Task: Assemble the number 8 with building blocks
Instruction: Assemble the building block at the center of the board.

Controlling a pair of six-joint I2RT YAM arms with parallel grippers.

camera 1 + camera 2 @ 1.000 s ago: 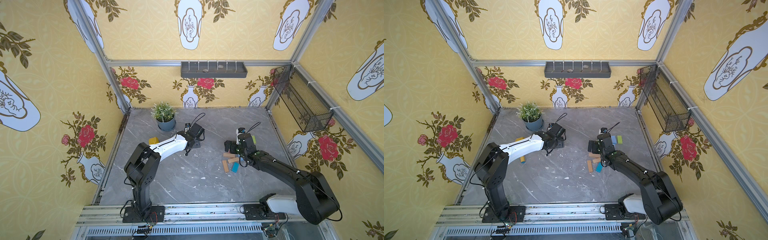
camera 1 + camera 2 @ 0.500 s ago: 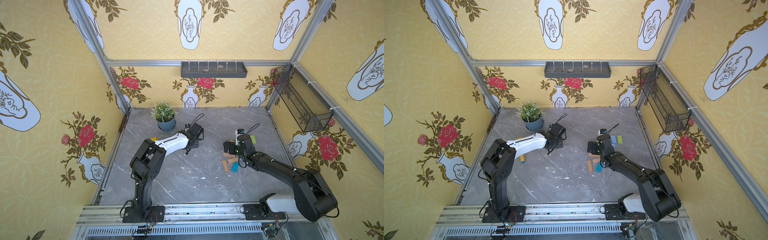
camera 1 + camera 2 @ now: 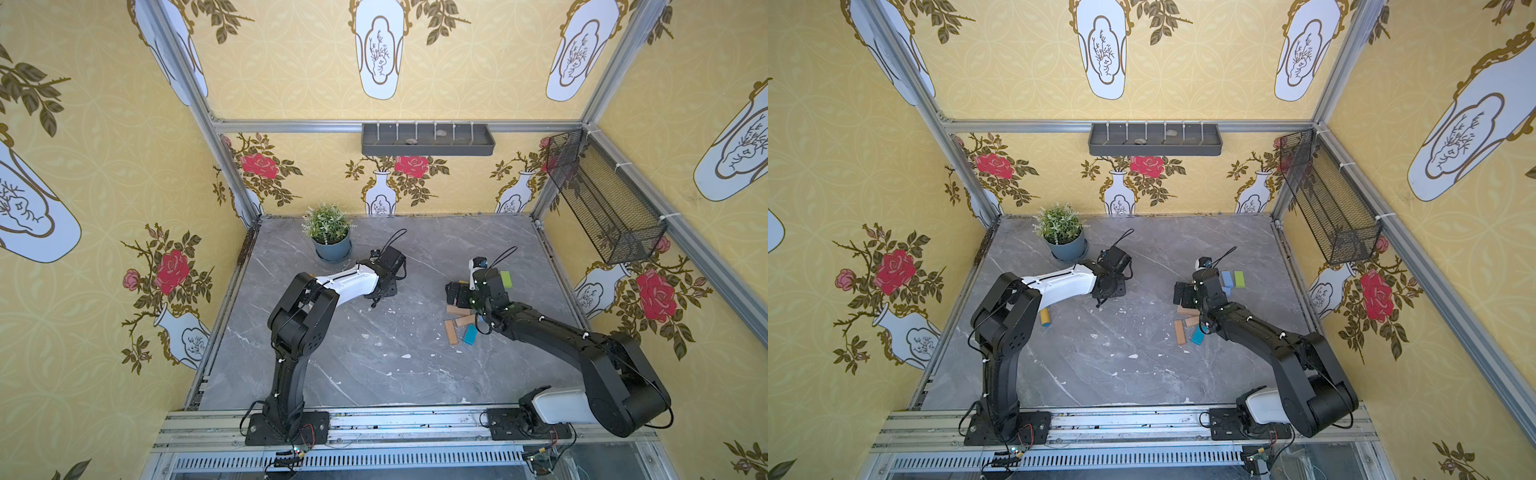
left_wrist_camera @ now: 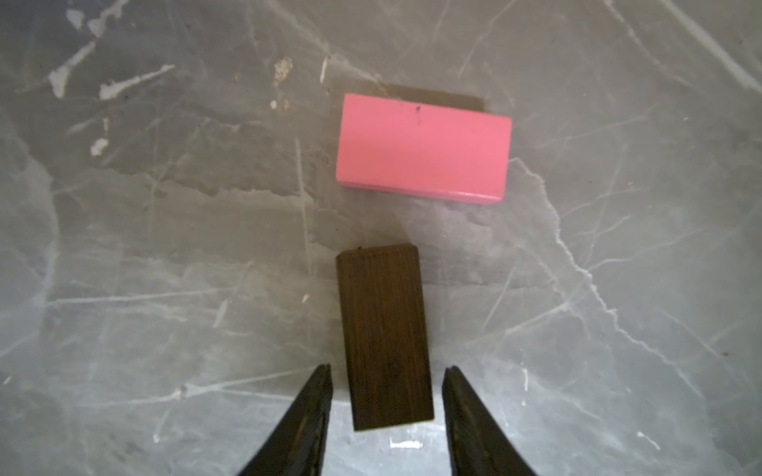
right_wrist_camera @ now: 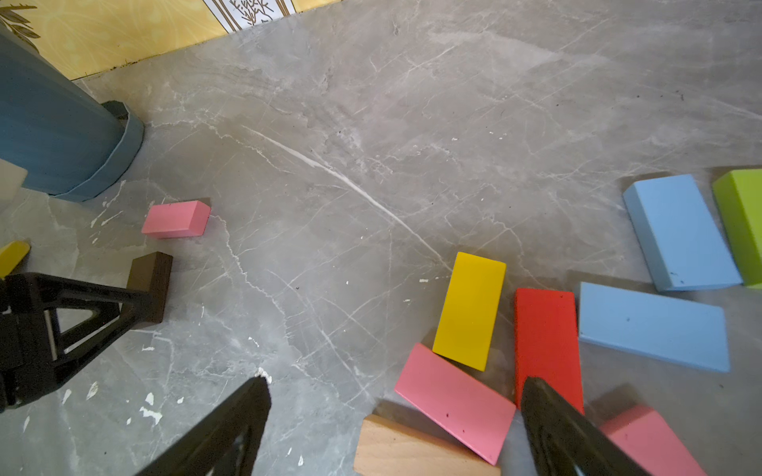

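The 8 is barely begun (only a pink block (image 4: 422, 148) seems placed): the left gripper (image 4: 387, 371) straddles the dark brown block (image 4: 383, 321) without touching it, and the right gripper (image 5: 396, 381) hangs wide open over the loose blocks (image 5: 470, 309).

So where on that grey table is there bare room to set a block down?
Widest: the middle and front of the table, between the left arm and right arm. Also the back strip beside the plant pot. Crowded: the coloured blocks around the right gripper, and the pink block and dark brown block at the left gripper.
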